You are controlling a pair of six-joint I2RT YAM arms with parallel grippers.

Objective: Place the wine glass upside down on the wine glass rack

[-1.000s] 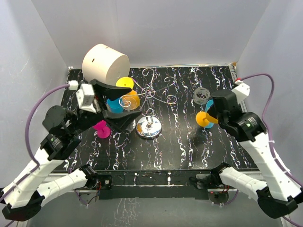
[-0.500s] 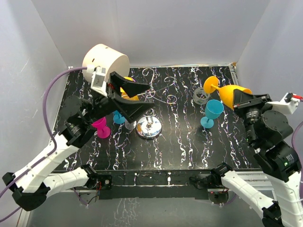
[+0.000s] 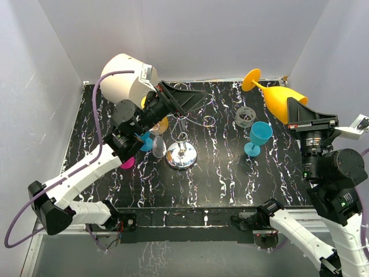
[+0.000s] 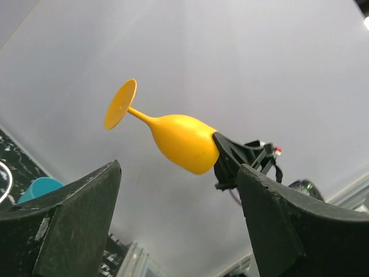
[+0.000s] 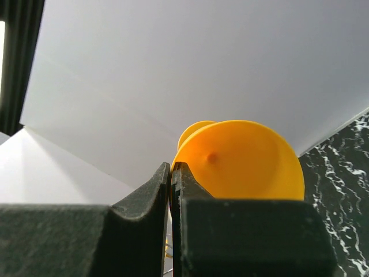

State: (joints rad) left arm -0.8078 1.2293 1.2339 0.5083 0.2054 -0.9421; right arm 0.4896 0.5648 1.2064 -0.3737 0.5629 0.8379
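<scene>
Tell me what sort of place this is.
Probably a robot lab test cell: plain white walls box in a black marbled table, two arms are bolted at its near edge, a wire wine glass rack stands on it, and the right pincer holds an orange wine glass.

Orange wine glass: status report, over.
Right gripper shut on orange wine glass rim, glass aloft, tilted. Left gripper open, empty, across arms of wine glass rack. Glass not on rack.
</scene>
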